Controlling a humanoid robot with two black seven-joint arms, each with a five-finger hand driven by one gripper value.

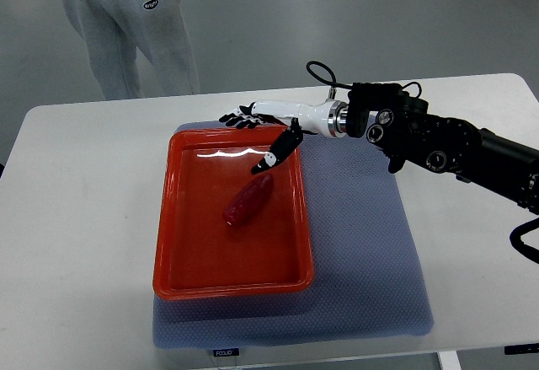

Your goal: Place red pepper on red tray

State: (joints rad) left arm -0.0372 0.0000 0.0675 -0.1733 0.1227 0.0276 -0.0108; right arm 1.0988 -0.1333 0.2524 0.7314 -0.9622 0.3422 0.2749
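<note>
A dark red pepper (248, 200) lies inside the red tray (181, 260), a little above the tray's middle. My right hand (261, 130) reaches in from the right and hovers over the tray's far edge. Its fingers (240, 120) are spread and its thumb (275, 152) points down toward the pepper's upper end without touching it. The hand holds nothing. The left arm is out of view.
The tray sits on a blue-grey mat (370, 260) on a white table (76, 235). A person in grey trousers (126, 24) stands beyond the table's far left edge. The black right forearm (446, 147) crosses above the mat's far right corner.
</note>
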